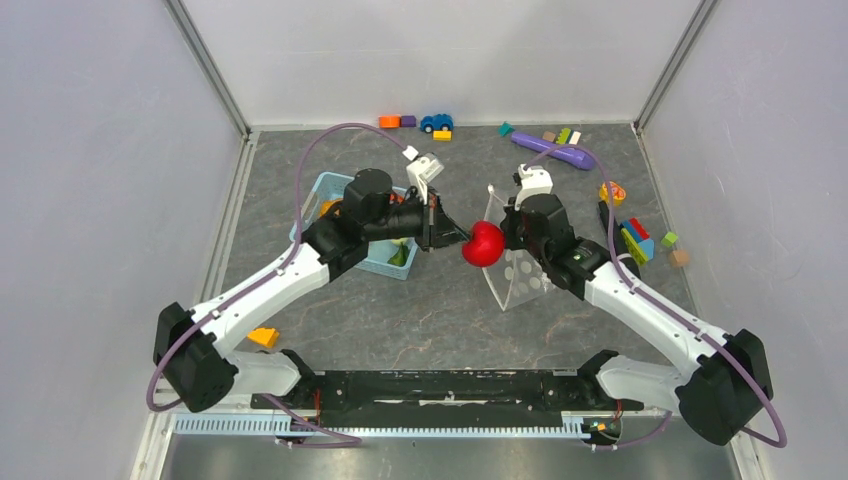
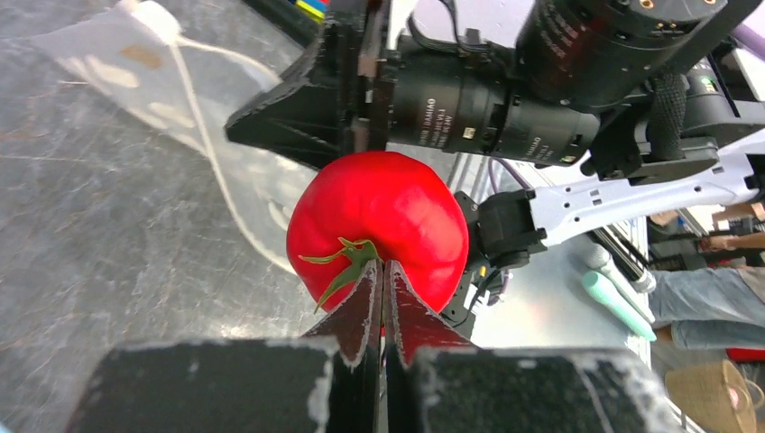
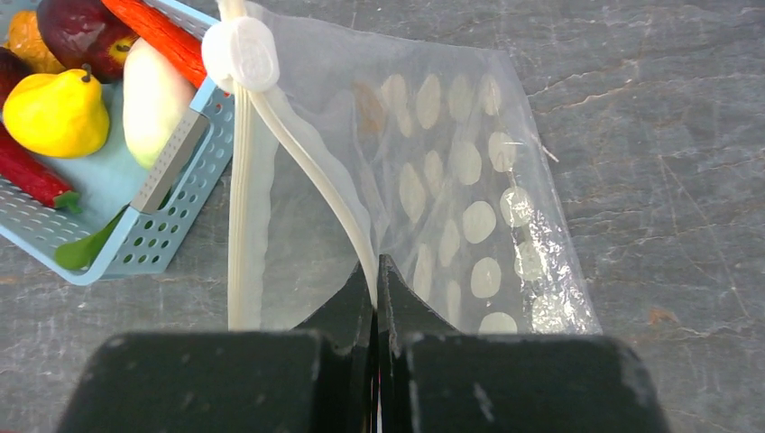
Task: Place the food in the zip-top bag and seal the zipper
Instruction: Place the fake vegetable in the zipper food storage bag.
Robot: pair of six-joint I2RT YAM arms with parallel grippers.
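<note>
1. Near edge, left: one orange block, not task goods.
2. Mid-surface: left gripper, fingers pressed together on the stem end of the red tomato. It is held off the surface just beside the bag's mouth.
3. Right of centre: zip-top bag, stood on edge. The right gripper pinches one lip of the zipper. The mouth gapes and the slider tab sits at the strip's end.
4. Toward the far-left corner: blue basket holding a yellow fruit, maroon piece, carrot and white radish.
5. Far edge: blue car, purple cylinder.

Status: no food shows inside the bag. The tomato looks to be the first load; the basket pieces and the sealing remain.
</note>
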